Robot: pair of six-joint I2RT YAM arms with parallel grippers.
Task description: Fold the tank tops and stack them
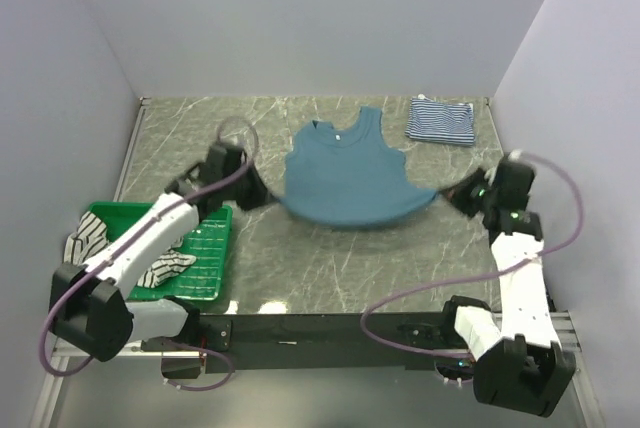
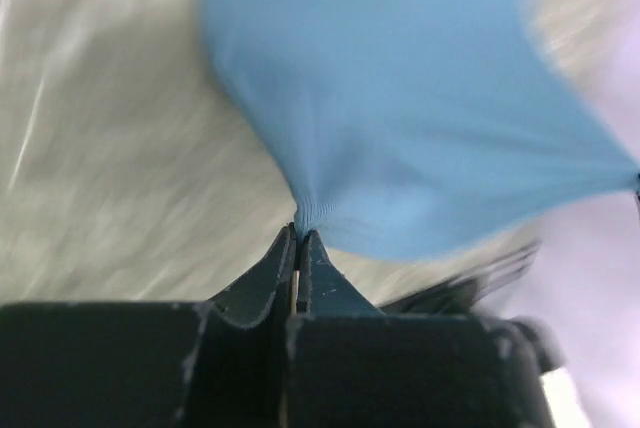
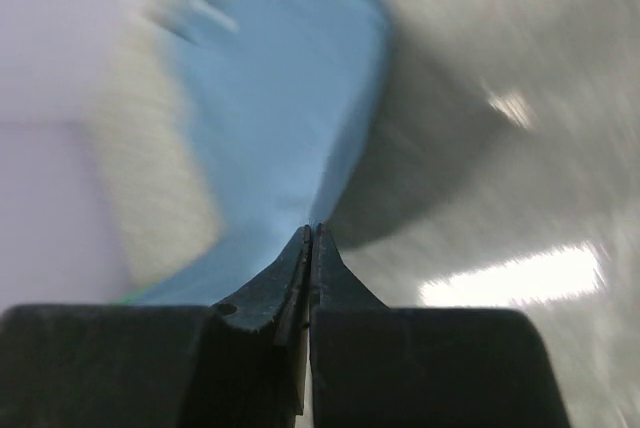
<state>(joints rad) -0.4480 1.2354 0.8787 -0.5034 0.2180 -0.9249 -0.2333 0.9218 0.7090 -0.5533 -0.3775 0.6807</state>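
Left pincer (image 2: 298, 233) and right pincer (image 3: 310, 230) each clamp a hem corner of the teal tank top (image 1: 345, 178), pulling it taut across mid-frame, likely so it spreads flat on the surface (image 1: 330, 268) for folding. Upper right, the navy-striped tank top (image 1: 441, 121) lies folded, probably the stack's base; the black-and-white striped tank top (image 1: 85, 240) drapes the green basket (image 1: 210, 248), lower left.

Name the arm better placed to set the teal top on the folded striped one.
Probably right: the folded striped top lies nearer the right tool than the left tool; both pinch the teal top.
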